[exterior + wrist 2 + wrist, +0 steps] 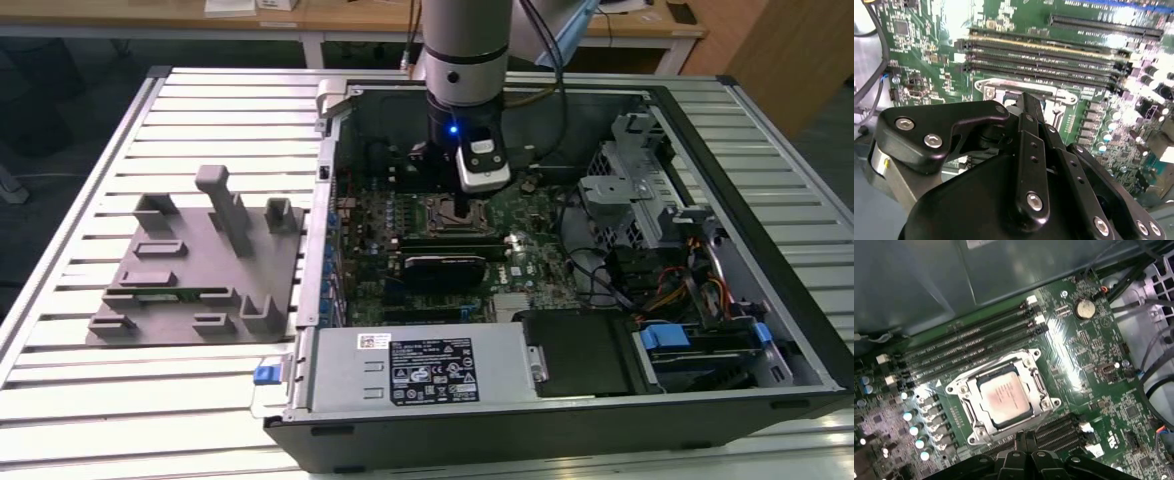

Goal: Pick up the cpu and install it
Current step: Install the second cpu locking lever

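Right, view by view:

Exterior view: our gripper (pixel 458 212) is down inside the open PC case (pixel 747 150), tips at the socket (pixel 451 211) on the motherboard (pixel 534 262). Grey fixture tray (pixel 187 265) sits on the slatted table (pixel 80 400), towards the exterior view's left, well apart from the case.

First wrist view: cpu (pixel 1004 398) lies flat and square inside the socket frame (pixel 1004 395), pale lid up. We judge it seated, or very near it. Fingertips (pixel 1013 439) look drawn close together just beside the frame edge, with nothing between them.

Second wrist view: fingers (pixel 1031 150) run down together towards the socket area; memory slots (pixel 1039 55) lie beyond.

Handling: we'd expect a light, stiff, thin part with a smooth, slippery lid and a fragile contact side. Best taken by opposite edges and kept level, never by the underside.

Hidden: fingers cover most of the socket in the second wrist view. Contact between tips and frame is hard to judge. Retention lever state we can't make out.
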